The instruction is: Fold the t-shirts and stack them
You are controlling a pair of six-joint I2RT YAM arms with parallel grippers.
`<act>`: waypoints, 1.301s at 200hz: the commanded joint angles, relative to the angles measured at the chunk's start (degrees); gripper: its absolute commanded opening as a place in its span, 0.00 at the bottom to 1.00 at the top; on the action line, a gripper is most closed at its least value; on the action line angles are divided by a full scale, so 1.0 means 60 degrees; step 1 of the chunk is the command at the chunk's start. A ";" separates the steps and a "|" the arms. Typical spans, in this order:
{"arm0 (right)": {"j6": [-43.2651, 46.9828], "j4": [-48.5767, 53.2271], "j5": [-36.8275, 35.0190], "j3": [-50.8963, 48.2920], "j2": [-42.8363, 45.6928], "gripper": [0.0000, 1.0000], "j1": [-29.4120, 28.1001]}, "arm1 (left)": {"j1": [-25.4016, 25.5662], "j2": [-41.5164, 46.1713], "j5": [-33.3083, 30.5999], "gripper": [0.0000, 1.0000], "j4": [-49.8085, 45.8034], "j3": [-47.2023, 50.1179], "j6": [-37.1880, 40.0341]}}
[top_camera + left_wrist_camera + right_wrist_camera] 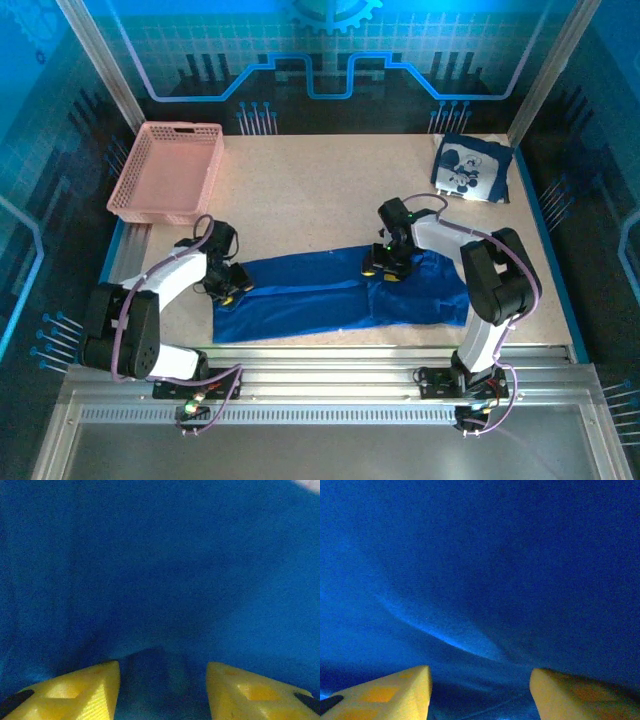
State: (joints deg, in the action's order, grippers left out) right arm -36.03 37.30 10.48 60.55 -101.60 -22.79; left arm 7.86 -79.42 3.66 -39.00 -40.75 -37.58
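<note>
One folded blue t-shirt, cartoon print up, lies at the table's far right corner, well apart from the pink basket at the far left. A second t-shirt lies mid-table as a long band, seemingly part folded and not yet stacked. The left gripper and right gripper sit low on its far edge with jaws spread, though the close views are too blurred to tell whether cloth is caught.

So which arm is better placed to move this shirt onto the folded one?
Right, probably: the right gripper is over the shirt, nearer the folded shirt in the far corner; the left gripper is farther.
</note>
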 commanded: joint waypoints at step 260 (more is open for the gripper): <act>0.0472 0.1265 -0.0634 -0.0264 -0.0657 0.41 -0.0889 | -0.0225 0.0763 -0.2897 0.46 -0.0875 0.0793 -0.1094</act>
State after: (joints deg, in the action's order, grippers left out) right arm -31.99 38.39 14.72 62.59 -104.64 -28.71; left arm 7.97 -76.95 -9.30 -41.67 -37.58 -42.41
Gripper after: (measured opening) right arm 0.410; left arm 0.459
